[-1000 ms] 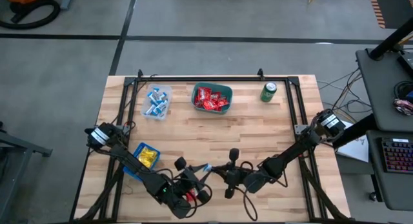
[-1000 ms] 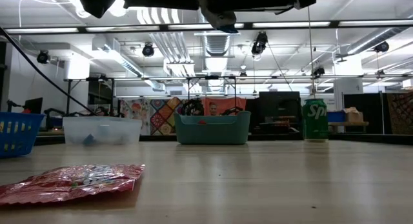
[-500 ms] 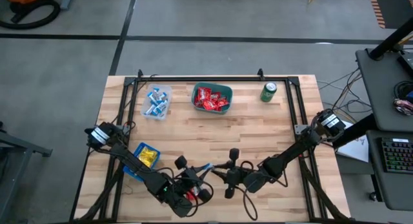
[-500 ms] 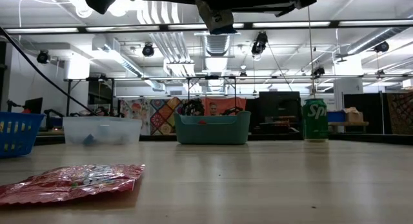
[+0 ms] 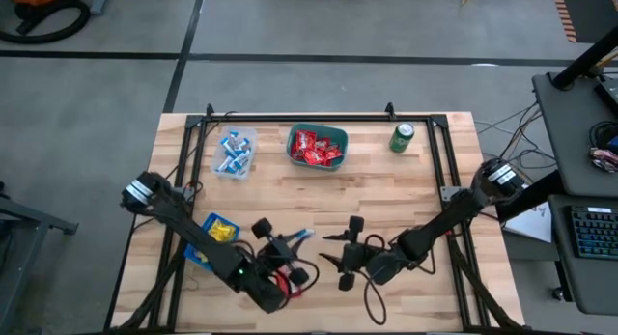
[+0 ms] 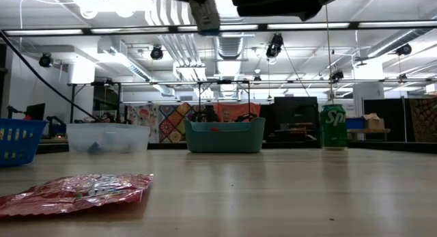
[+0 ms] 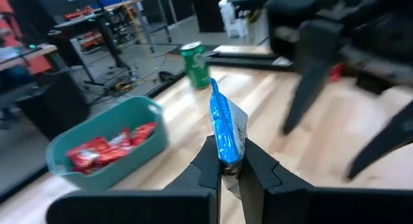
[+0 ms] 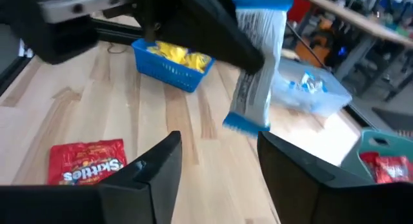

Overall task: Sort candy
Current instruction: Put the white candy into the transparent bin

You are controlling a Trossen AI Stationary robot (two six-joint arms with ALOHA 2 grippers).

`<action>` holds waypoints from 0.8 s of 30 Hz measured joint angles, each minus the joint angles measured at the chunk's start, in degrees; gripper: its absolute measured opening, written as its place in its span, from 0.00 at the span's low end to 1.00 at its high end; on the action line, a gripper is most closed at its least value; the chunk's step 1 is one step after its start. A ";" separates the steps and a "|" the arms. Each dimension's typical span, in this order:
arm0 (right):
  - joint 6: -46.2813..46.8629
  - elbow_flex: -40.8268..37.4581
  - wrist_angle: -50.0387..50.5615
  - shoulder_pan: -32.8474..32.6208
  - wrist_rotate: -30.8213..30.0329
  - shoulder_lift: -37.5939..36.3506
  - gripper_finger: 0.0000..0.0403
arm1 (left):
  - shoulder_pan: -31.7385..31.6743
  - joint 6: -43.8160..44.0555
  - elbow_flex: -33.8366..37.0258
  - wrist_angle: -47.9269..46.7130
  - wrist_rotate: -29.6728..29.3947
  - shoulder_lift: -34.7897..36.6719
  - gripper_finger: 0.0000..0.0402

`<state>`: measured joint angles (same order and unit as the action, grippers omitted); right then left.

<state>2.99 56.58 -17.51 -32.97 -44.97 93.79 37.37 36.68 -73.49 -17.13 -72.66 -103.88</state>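
A crinkly blue-and-white wrapped sweet (image 7: 227, 135) is pinched between the closed fingers of the left gripper (image 5: 293, 244), held above the wooden table (image 5: 425, 195) near its 6 o'clock edge. The right gripper (image 5: 340, 250) is seen just beside it at 3 o'clock, fingers spread apart and holding nothing. A red crinkly packet (image 8: 87, 162) is lying flat on the table beneath the arms. A teal bin of red packets (image 5: 317, 145) is placed at 12 o'clock, with a clear tub of blue-and-white sweets (image 5: 235, 152) at 11 o'clock and a blue basket of yellow packets (image 5: 214, 235) at 8 o'clock.
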 joint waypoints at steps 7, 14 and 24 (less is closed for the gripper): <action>8.05 -0.02 10.34 0.39 -0.07 -3.82 0.49 | -4.70 9.30 -0.02 -23.41 5.72 4.64 0.01; 9.17 -0.04 12.54 0.76 -0.07 -4.12 0.49 | -15.74 29.13 0.00 -58.76 14.88 6.41 0.01; 9.52 -0.04 12.85 1.29 -0.09 -4.12 0.49 | -44.51 21.66 7.92 -64.78 28.74 6.43 0.01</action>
<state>12.51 56.53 -4.66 -31.68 -45.06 89.68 -7.15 58.34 -65.57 -81.91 -43.92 -97.45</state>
